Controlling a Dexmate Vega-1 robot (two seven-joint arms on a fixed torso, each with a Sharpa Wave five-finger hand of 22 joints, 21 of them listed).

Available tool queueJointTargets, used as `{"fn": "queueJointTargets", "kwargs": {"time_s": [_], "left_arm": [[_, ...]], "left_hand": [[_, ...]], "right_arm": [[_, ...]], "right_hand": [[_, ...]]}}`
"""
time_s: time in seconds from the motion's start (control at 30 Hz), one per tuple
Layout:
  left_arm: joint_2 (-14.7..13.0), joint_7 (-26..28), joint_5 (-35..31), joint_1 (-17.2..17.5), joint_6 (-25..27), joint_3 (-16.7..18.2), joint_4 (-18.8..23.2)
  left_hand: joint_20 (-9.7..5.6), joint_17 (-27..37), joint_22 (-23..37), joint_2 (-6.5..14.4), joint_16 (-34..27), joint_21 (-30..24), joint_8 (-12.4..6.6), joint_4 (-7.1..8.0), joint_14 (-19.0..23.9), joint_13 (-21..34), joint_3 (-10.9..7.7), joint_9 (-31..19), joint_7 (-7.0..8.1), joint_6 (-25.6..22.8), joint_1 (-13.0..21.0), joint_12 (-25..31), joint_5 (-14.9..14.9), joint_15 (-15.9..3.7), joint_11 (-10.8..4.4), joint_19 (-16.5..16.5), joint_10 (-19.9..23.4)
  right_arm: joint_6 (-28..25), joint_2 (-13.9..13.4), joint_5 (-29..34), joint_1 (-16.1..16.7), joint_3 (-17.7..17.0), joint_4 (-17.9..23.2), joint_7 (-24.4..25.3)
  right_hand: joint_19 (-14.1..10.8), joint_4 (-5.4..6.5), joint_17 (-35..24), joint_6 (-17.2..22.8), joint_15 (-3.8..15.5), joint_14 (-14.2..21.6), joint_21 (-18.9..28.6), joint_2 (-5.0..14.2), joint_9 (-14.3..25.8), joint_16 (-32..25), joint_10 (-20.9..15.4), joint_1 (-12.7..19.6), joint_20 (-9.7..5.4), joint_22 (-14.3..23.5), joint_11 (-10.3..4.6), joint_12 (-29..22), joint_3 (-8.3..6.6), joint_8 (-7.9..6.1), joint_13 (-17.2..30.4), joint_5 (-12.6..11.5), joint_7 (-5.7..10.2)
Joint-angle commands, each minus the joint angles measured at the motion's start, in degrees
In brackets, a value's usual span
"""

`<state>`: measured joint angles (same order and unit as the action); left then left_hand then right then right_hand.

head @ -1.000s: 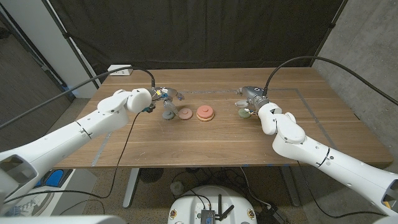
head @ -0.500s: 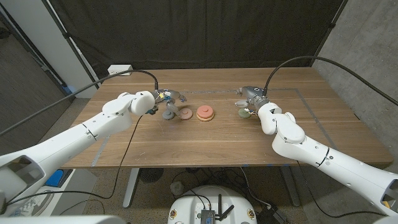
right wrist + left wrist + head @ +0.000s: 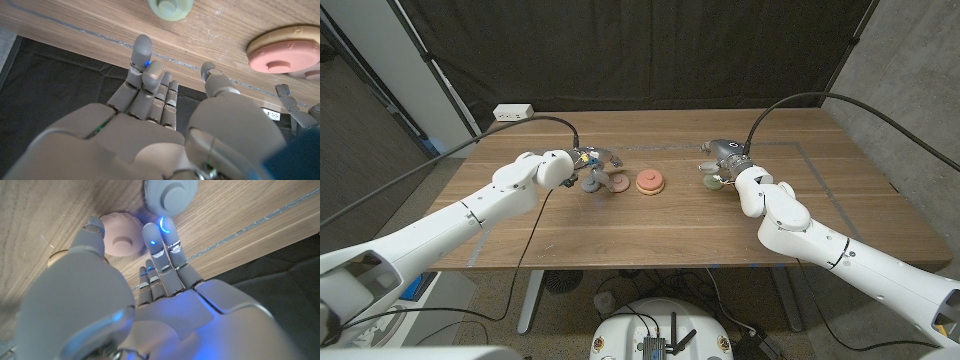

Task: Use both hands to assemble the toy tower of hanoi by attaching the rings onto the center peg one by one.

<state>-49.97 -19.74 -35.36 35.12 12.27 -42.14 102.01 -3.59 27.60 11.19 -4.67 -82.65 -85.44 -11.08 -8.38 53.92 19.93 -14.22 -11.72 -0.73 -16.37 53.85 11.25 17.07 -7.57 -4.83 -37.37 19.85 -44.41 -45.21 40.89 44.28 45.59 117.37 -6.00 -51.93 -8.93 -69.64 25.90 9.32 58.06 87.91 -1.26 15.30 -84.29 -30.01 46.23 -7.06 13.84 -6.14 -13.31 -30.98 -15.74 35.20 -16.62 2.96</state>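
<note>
A tan base with a salmon ring (image 3: 650, 182) stacked on its peg sits mid-table; it also appears in the right wrist view (image 3: 284, 50). Just to its left lie a small pink ring (image 3: 618, 183) and a grey-blue ring (image 3: 590, 184). My left hand (image 3: 588, 160) hovers over these two with its fingers spread and holds nothing. In the left wrist view its fingertips (image 3: 167, 229) reach to the grey-blue ring (image 3: 170, 192), and the thumb is beside the pink ring (image 3: 121, 227). A pale green ring (image 3: 712, 182) lies by my right hand (image 3: 723, 158), which holds nothing, fingers extended short of that ring (image 3: 170, 7).
The wooden table (image 3: 620, 235) carries faint tape lines. A white power strip (image 3: 514, 112) sits at its far left corner, and black cables run from the left and from the right to both wrists. A dark curtain hangs behind.
My left arm has moved to the right, bringing its hand over the grey-blue and pink rings. The right arm and the rings have stayed put.
</note>
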Motion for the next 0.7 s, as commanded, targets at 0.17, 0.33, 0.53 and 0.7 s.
{"fn": "queueJointTargets", "kwargs": {"time_s": [0.17, 0.33, 0.53, 0.7], "left_arm": [[1.09, 1.44, -0.80, -0.02, -0.27, -0.92, -1.64], [1.38, 1.57, -0.33, -0.12, -0.77, -1.09, -2.43], [1.75, 1.46, -0.28, -0.41, -1.25, -1.67, -3.40], [1.90, 1.47, -0.24, -0.55, -1.39, -1.90, -3.78]], "left_hand": [[-8.09, 0.01, 0.05, 0.40, -0.31, -0.42, -0.66, -0.36, 0.06, 0.04, -0.05, 0.08, 0.05, -0.73, 0.34, 0.36, -0.20, -4.93, -0.12, -0.21, 0.62], [-8.06, 0.10, 0.03, 0.54, -0.51, -0.47, -0.79, -0.33, 0.24, 0.00, -0.07, 0.10, 0.06, -1.05, 0.36, 0.48, -0.23, -4.92, -0.19, -0.27, 0.92], [-8.06, 0.06, 0.02, 0.67, -0.54, -0.47, -0.80, -0.31, 0.24, -0.02, -0.10, 0.11, 0.04, -1.09, 0.38, 0.49, -0.25, -4.92, -0.17, -0.22, 0.97], [-8.06, 0.02, 0.01, 0.76, -0.56, -0.50, -0.84, -0.32, 0.21, -0.05, -0.12, 0.12, 0.09, -1.19, 0.43, 0.51, -0.28, -4.92, -0.18, -0.21, 1.03]], "right_arm": [[-0.33, 0.04, -0.34, -0.31, 0.15, -0.40, 0.27], [-0.58, 0.15, -0.42, -0.38, 0.23, -0.46, 0.32], [-0.64, 0.33, -0.58, -0.48, 0.43, -0.68, 0.45], [-0.72, 0.40, -0.61, -0.60, 0.61, -0.76, 0.55]], "right_hand": [[-0.63, -0.05, -0.10, 0.53, 3.09, 0.15, 0.30, 0.16, 0.11, 0.02, -0.69, -0.64, -5.26, 0.00, -0.06, 0.25, -0.53, -0.38, 0.35, -0.37, -0.22], [-0.78, -0.02, -0.15, 0.52, 3.09, 0.22, 0.44, 0.28, 0.11, -0.02, -0.69, -0.73, -5.26, 0.12, -0.10, 0.30, -0.57, -0.35, 0.43, -0.42, -0.19], [-0.69, 0.02, -0.16, 0.50, 3.08, 0.24, 0.36, 0.38, 0.12, -0.02, -0.83, -0.88, -5.26, 0.03, 0.01, 0.34, -0.62, -0.32, 0.47, -0.50, -0.17], [-0.74, 0.02, -0.19, 0.53, 3.09, 0.29, 0.40, 0.47, 0.12, -0.05, -0.82, -0.98, -5.26, 0.06, -0.01, 0.41, -0.67, -0.30, 0.55, -0.57, -0.16]]}}
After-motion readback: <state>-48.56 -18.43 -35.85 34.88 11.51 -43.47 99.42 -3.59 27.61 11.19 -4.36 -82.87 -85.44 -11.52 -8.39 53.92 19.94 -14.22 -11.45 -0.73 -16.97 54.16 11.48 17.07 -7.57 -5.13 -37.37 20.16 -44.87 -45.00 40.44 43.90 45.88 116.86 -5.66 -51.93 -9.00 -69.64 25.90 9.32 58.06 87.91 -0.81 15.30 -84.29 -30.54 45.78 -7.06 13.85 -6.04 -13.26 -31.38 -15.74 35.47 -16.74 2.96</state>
